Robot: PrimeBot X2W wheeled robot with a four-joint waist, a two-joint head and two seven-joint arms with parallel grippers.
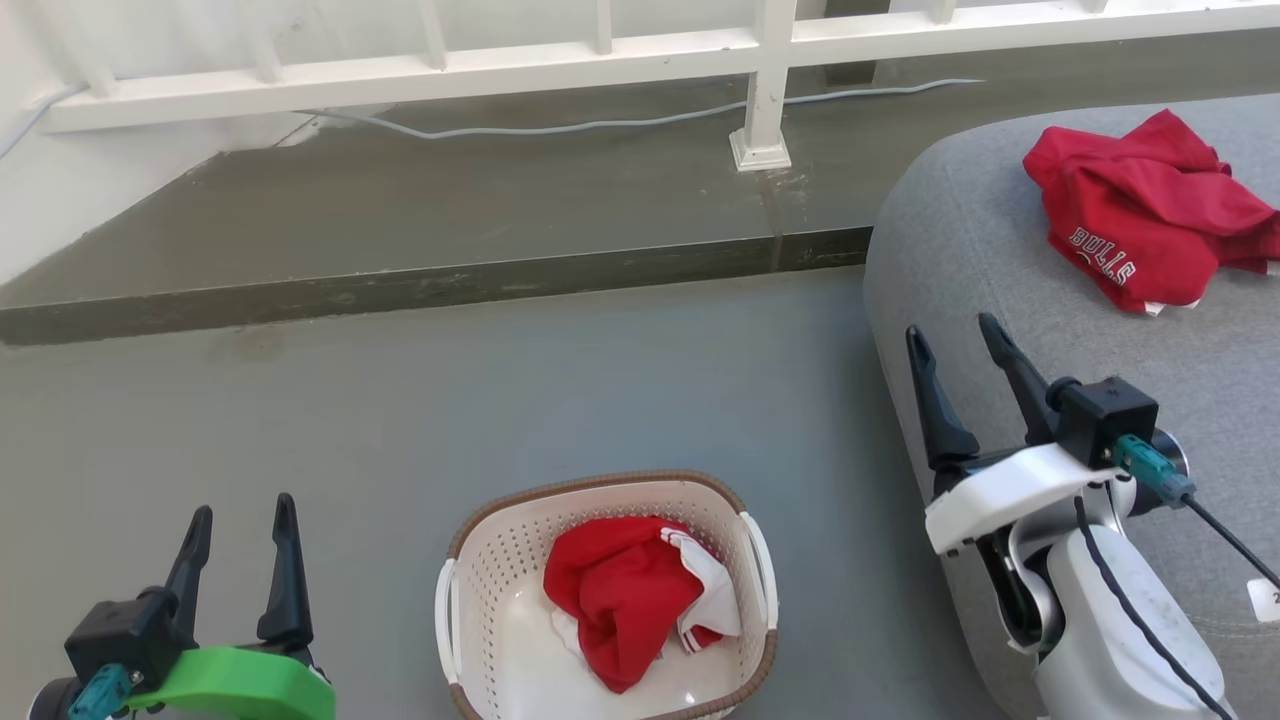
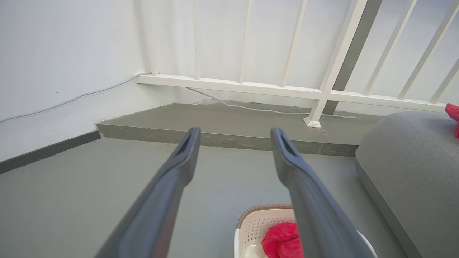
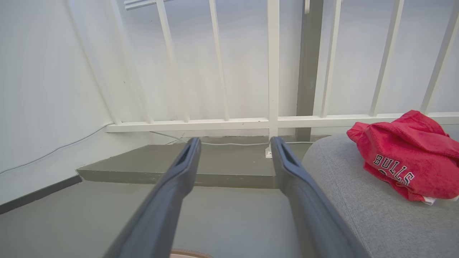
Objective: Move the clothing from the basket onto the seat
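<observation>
The left tool (image 1: 244, 505) and right tool (image 1: 950, 326) both stand wide, empty. The BULLS garment (image 1: 1150, 225) lies on the seat (image 1: 1000, 280). The red-and-white garment (image 1: 620, 590) sits in the basket (image 1: 500, 570), between the 2 tools; the left looks slightly nearer.

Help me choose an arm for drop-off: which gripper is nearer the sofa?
Right. The right gripper is at the sofa's edge; the left gripper is across the floor, beyond the basket.

Home-like indoor corner, grey sofa seat (image 1: 1000, 260) at right, laundry basket (image 1: 500, 590) on grey floor (image 1: 500, 390), white railing (image 1: 600, 55) across top
</observation>
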